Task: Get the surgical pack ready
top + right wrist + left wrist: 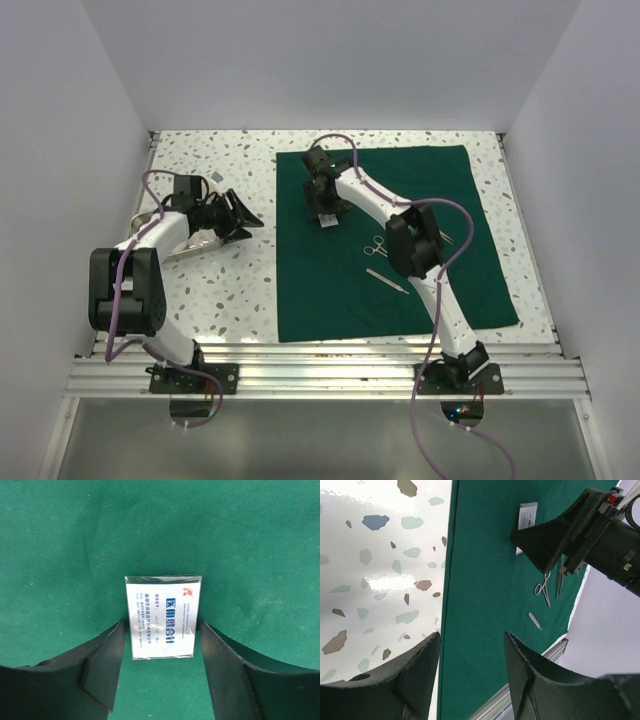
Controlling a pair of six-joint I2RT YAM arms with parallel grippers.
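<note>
So the big dark green drape is spread flat on the speckled bench, on the right-hand half and running almost from the near edge to the far one. The right arm reaches across it to the far left part of the cloth, and its wrist view looks straight down at a little white packet with blue print, lying flat on the green. The right fingers sit one on each side of that packet, right up against its edges. Honestly I can't tell whether they're actually pinching it or just flanking it. Nearer the middle of the drape there's a pair of scissor-handled tools, and a slim straight tool a bit closer to the near edge. Both rest on the cloth, apart from each other and from the packet. The left arm is over the bare part of the bench, off the drape's left edge. The left fingers are spread apart with nothing between them, pointing across toward the cloth. Under that arm there's something shiny and steel, looks like a tray, mostly hidden.
</note>
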